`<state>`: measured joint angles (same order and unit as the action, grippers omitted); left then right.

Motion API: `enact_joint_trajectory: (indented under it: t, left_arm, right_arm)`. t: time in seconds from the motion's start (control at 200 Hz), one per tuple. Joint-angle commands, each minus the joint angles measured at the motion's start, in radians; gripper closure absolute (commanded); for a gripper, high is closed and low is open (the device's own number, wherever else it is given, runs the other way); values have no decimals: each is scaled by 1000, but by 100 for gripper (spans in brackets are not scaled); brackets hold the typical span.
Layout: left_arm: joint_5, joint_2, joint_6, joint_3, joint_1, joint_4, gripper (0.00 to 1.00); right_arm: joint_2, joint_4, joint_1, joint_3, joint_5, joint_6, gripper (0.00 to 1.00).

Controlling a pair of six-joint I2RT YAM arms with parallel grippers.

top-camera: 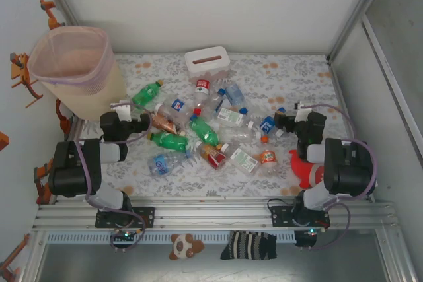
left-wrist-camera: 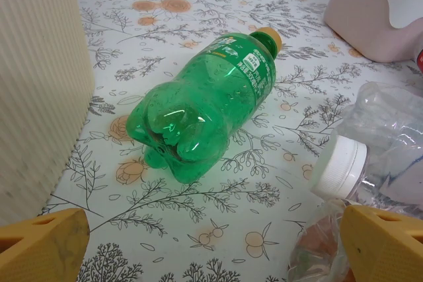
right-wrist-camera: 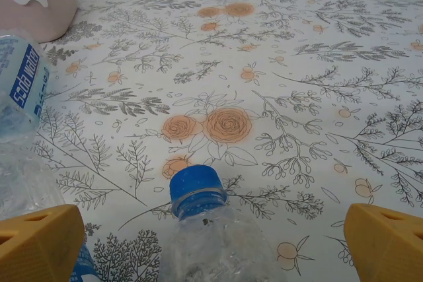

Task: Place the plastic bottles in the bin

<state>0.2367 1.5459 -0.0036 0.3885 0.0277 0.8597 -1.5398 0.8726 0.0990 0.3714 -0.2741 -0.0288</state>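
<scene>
Green bottle whole, blue-capped bottle cropped, left gripper and right gripper spread wide, empty

**Left tool**: jaws stand wide apart. The bin wall is close on its left and a white-capped bottle is close on its right. A green bottle lies on its side in the lane between them. Bare desk shows around and beyond that bottle.

**Right tool**: jaws stand wide apart, with a blue-capped bottle lying directly between them. A soda water bottle crowds the left side. Ahead and to the right the cloth is bare.

**From above:** the heap of bottles blocks the middle of the desk. A white box stands behind the heap, and a red toy lies beside the right arm.
</scene>
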Motion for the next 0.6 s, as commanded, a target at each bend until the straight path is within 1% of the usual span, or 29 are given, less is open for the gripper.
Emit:
enact_joint_trajectory:
  t: [0.0, 0.596]
  left_arm:
    - [23, -7, 16, -10, 4, 27, 3]
    - [5, -7, 9, -10, 5, 26, 3]
  right_arm:
    - [-5, 32, 2, -2, -14, 10, 1]
    - [-5, 32, 2, -2, -14, 11, 1]
